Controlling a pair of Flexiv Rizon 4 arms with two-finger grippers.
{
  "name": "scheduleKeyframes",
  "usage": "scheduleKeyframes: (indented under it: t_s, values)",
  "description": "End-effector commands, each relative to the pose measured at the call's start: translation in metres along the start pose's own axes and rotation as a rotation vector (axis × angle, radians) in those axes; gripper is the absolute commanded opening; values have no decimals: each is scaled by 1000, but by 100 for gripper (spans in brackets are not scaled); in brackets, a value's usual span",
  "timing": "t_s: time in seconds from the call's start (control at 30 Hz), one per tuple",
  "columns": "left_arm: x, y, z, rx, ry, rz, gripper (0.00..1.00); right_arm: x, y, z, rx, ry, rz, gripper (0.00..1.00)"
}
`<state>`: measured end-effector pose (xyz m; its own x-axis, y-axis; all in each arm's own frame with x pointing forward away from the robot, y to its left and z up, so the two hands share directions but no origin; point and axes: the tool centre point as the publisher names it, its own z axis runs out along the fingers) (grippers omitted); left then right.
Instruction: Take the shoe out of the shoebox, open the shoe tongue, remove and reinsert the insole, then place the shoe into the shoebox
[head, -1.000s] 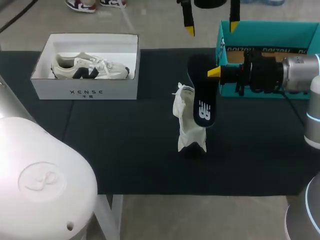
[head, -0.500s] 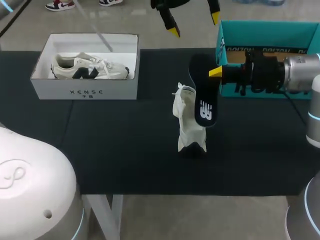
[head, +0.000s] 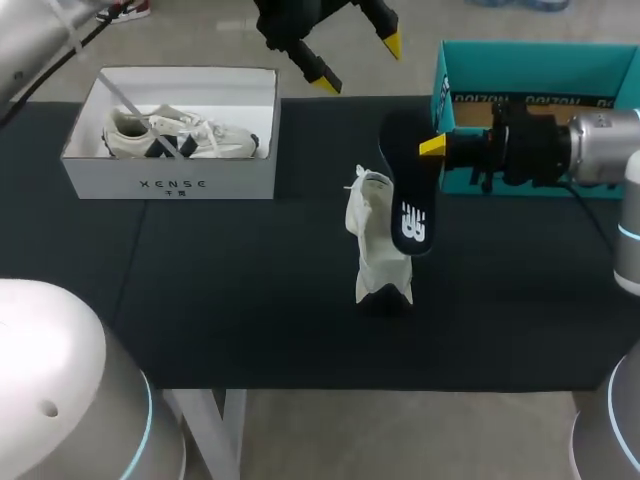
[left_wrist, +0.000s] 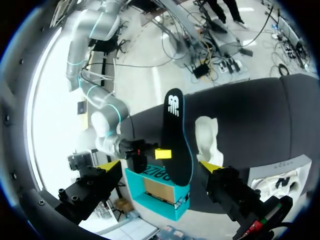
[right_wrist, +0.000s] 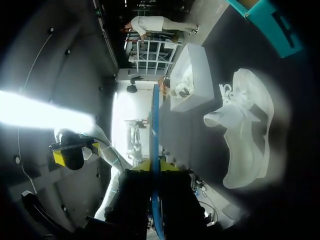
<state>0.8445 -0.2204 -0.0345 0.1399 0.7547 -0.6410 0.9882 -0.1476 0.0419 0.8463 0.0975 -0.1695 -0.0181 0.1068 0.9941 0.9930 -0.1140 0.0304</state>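
1. The right gripper (head: 432, 147) is clamped on the dark insole (head: 405, 200), a yellow tip on either face; the right wrist view shows the insole edge-on between the fingers.
2. The insole hangs just beside the pale shoe (head: 375, 245) and looks clear of it; the shoe lies flat in the middle of the black table (head: 250, 300), in front of the teal shoebox (head: 530, 60).
3. Over the last second the left gripper (head: 358, 62) has swung along the far edge, from near the teal shoebox towards the white box (head: 170, 175) that holds a second shoe; its fingers are spread wide with nothing in them.
4. Insole and shoe have hardly shifted meanwhile.
5. I'd judge the removal done and the reinsertion next; with the left arm drawn off, nothing steadies the shoe, so it may tip when the insole is pushed in.
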Motion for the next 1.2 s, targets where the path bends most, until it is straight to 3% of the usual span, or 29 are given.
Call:
scheduleKeyframes:
  t_s: [0.03, 0.07, 0.27, 0.37, 0.47, 0.63, 0.77, 0.9, 1.2]
  values:
    - [6, -4, 16, -137, -261, -101, 100, 10, -1, -8, -42, 45, -10, 0]
    - [8, -3, 18, -196, -288, -110, 100, 13, -1, -11, -57, 59, -14, 0]
    - [3, -1, 27, -385, -560, -204, 100, 38, 5, -18, -96, 97, -60, 0]
    - [5, 4, 30, -458, -661, -250, 100, 47, 7, -17, -85, 90, -83, 0]
    - [8, 7, 30, -474, -719, -260, 100, 52, 8, -18, -80, 83, -92, 0]
    - [12, 10, 33, -452, -760, -167, 100, 57, 8, -16, -69, 110, -99, 0]
    - [20, 12, 44, -363, -807, -128, 100, 65, 8, -14, -43, 201, -115, 0]
    - [23, 14, 55, -262, -845, -86, 100, 69, 7, -12, -30, 189, -106, 0]
    - [8, 27, 72, -279, -844, -15, 100, 68, -3, -6, -15, 177, -79, 0]
